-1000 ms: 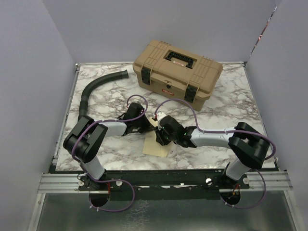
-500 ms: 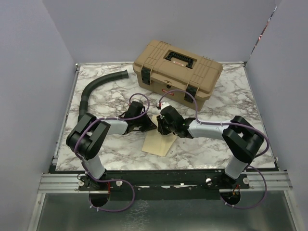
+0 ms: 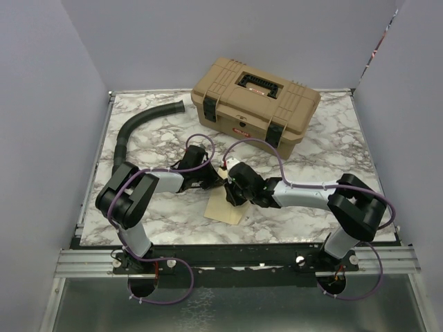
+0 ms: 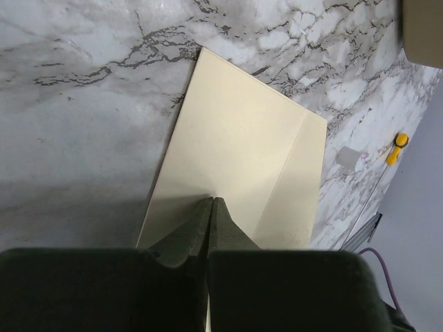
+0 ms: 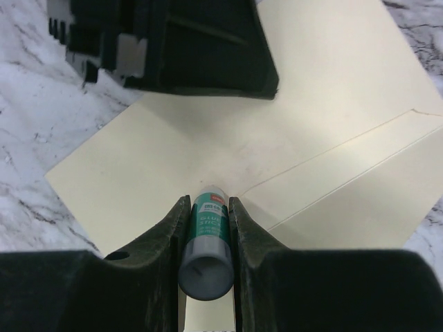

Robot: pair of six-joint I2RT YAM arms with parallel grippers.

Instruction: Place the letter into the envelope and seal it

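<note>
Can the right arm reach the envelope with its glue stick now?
Probably yes: the glue stick in the right gripper points at bare envelope; the left gripper rests on it farther ahead.

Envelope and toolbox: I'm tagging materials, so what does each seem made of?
The envelope looks like matte cream paper: thin, flat, with crisp fold lines. The toolbox looks like moulded tan plastic, semi-matte, with a ribbed lid and black latches.

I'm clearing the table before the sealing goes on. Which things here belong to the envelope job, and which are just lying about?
In the job: envelope; glue stick, held in the right gripper; left gripper, shut, tips on the envelope.
Lying about: tan toolbox; black hose.
</note>
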